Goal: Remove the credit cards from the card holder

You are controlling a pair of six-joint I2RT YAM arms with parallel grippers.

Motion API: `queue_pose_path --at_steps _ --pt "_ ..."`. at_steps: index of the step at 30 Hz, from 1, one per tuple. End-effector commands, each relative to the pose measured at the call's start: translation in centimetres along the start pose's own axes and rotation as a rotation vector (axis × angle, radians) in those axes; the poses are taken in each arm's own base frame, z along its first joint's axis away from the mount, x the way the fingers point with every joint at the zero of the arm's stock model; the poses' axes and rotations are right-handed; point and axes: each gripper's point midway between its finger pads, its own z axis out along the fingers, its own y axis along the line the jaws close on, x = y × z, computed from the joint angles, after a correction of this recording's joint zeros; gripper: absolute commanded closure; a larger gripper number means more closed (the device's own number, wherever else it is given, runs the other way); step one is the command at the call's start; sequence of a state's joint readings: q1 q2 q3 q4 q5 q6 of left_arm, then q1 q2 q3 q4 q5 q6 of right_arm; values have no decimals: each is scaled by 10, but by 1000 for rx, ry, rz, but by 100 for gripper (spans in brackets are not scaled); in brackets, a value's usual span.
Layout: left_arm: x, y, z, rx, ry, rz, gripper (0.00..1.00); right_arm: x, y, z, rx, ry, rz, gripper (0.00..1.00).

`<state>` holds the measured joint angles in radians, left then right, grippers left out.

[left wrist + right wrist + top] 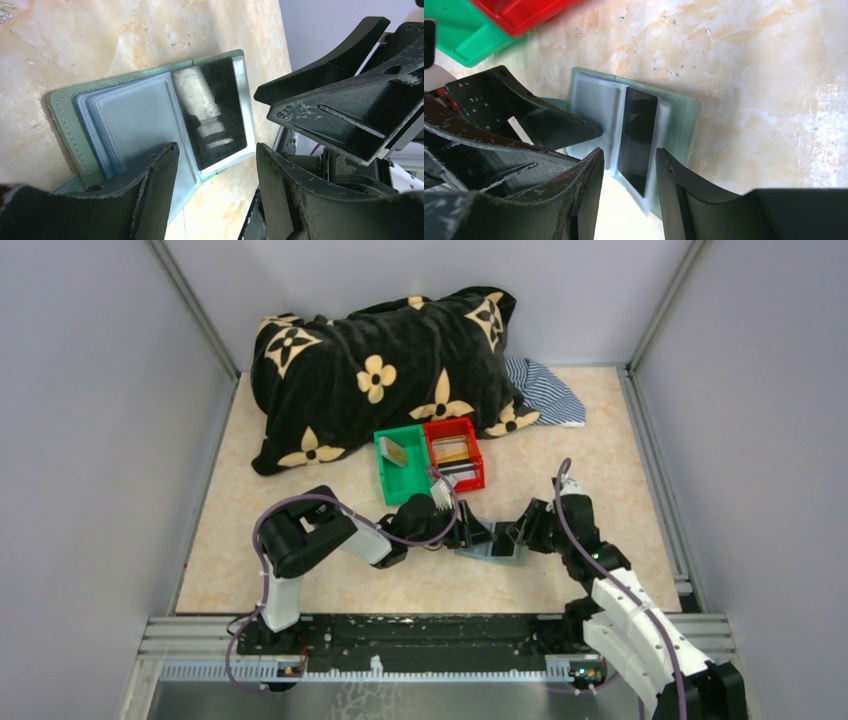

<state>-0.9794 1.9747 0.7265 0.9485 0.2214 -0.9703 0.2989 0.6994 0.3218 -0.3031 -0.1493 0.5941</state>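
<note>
near the front edge of a marble-patterned table [300, 575], a grey-green card holder [685, 114] lies opened flat with its blue-grey inside facing up, as two robot arms meet over it from opposite sides. a glossy dark card [636, 132] sits in the panel nearer the right arm, and the other panel shows only pale slot pockets.

the right gripper [629, 151] hangs low over the holder with its jaws apart. the near end of the dark card shows between the two fingers, with a gap on either side, and nothing is clamped. the left gripper [216, 149] also stands open and holds nothing. one of its fingertips reaches over the empty pocket panel, though whether it touches cannot be told.

just behind the holder, a green bin [386, 480] and a red bin [478, 462] stand side by side, touching. a tan card [397, 452] leans tilted inside the green one. at the back of the table a black blanket [380, 335] printed with cream flowers lies heaped, with a striped cloth [548, 392] showing at its right end.
</note>
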Motion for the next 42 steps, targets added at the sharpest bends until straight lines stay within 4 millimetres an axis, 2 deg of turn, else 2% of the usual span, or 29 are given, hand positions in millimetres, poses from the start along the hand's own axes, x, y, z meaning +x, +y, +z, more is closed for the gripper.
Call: queue_pose_path --at_steps 1,8,14,19,25,27,33,42 --pt "28 45 -4 -142 84 -18 34 -21 11 -6 -16 -56 -10 57" --pt "28 45 -5 -142 84 -18 34 -15 12 -4 -32 -41 3 57" --pt "29 44 -4 -133 91 -22 34 10 6 9 -55 30 28 57" --pt "29 44 -5 -133 90 -23 34 29 -8 15 -31 67 48 57" --pt "30 44 -4 -129 94 -24 34 28 -13 7 1 48 52 57" --pt "29 43 -2 -126 93 -23 35 29 -10 6 -25 38 64 58" --pt "30 41 0 -117 100 -25 35 50 -15 14 -43 96 89 58" --pt "30 41 -2 -121 102 -25 35 54 -3 20 -133 92 98 58"
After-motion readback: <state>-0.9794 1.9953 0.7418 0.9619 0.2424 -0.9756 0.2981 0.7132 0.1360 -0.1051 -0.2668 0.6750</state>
